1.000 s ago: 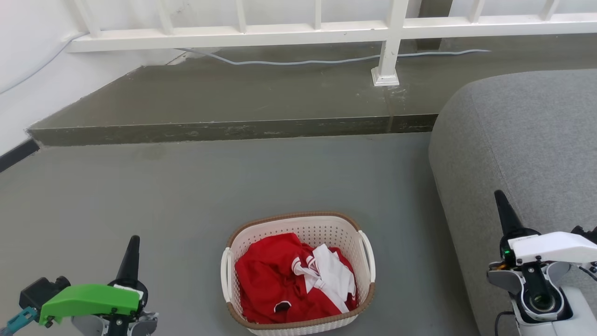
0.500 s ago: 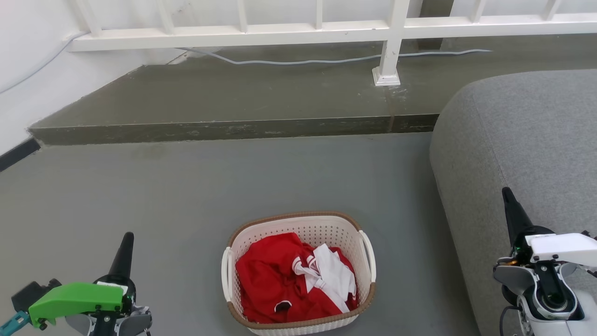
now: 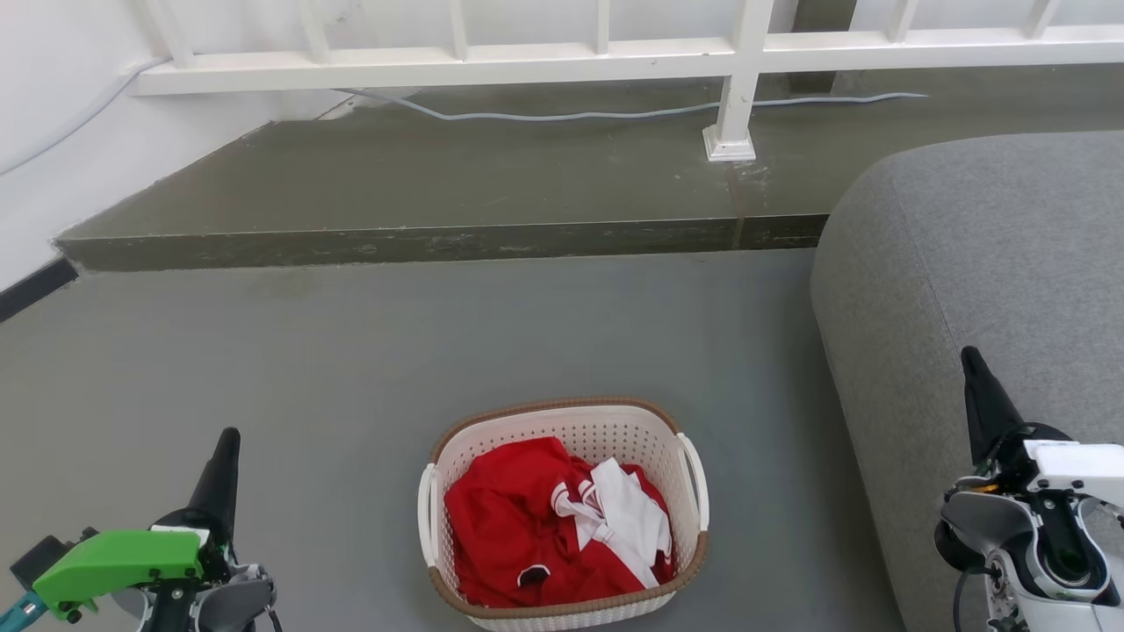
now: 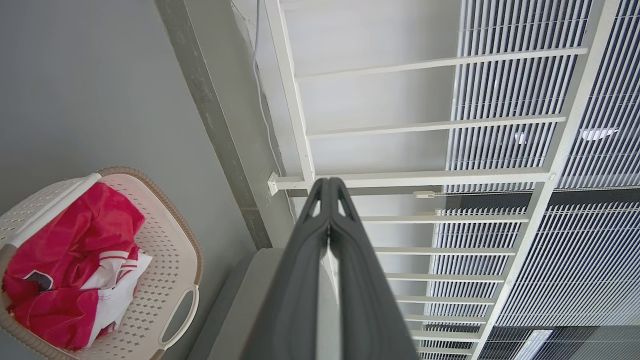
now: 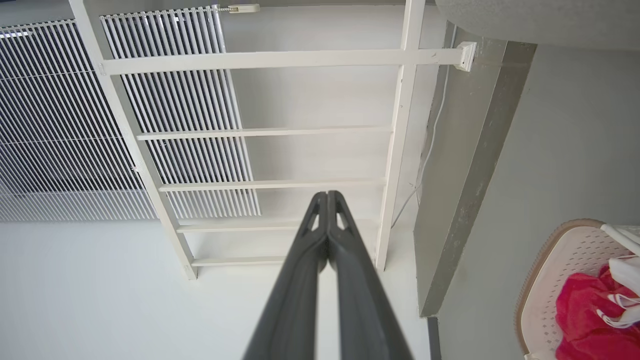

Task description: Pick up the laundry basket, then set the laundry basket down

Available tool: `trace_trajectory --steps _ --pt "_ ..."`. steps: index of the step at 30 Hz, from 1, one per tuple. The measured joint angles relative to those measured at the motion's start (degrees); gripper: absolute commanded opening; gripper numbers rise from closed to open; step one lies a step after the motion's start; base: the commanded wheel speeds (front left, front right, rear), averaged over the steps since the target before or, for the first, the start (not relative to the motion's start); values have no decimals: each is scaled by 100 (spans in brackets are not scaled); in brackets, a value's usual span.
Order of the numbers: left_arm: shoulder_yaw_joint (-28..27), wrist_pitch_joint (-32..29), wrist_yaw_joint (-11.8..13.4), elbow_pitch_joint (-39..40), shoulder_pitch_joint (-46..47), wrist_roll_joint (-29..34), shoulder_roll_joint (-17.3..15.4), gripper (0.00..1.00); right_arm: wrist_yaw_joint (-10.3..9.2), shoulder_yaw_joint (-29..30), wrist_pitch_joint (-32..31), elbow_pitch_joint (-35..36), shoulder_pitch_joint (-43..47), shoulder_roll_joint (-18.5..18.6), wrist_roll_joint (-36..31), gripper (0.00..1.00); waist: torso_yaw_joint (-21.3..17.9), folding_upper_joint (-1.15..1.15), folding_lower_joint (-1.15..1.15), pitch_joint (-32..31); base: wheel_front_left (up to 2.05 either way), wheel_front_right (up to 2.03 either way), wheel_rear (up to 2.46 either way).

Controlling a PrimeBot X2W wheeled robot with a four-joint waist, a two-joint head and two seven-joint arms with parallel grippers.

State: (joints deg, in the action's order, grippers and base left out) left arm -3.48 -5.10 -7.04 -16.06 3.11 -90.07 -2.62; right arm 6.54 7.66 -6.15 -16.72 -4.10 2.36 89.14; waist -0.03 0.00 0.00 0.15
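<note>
Laundry basket point(image 3: 562, 406) stands on the grey floor point(image 3: 351, 351), well short of the step point(image 3: 439, 241) along its far edge, red and white clothes point(image 3: 527, 527) inside (handles point(image 3: 426, 513) untouched). My left gripper point(image 3: 230, 437) and right gripper point(image 3: 969, 358) flank it, well apart, fingers pressed together, holding nothing.

clothes point(image 3: 553, 527) in laundry basket point(image 3: 562, 420), sofa point(image 3: 983, 263) right

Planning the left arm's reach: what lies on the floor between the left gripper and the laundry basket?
In the head view, the stretch between the left gripper and the laundry basket is bare grey floor; nothing stands there.
</note>
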Motion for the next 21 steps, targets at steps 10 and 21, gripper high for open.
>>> trace_trajectory --steps 10,21 --pt "-41 -67 0 7 12 -197 7 0 1 56 -47 23 0 -7 222 0 3 0 0 1 0 0 0" --pt "-42 -67 -1 11 13 -197 8 0 1 56 -47 29 0 -8 222 0 3 0 0 1 0 0 0"
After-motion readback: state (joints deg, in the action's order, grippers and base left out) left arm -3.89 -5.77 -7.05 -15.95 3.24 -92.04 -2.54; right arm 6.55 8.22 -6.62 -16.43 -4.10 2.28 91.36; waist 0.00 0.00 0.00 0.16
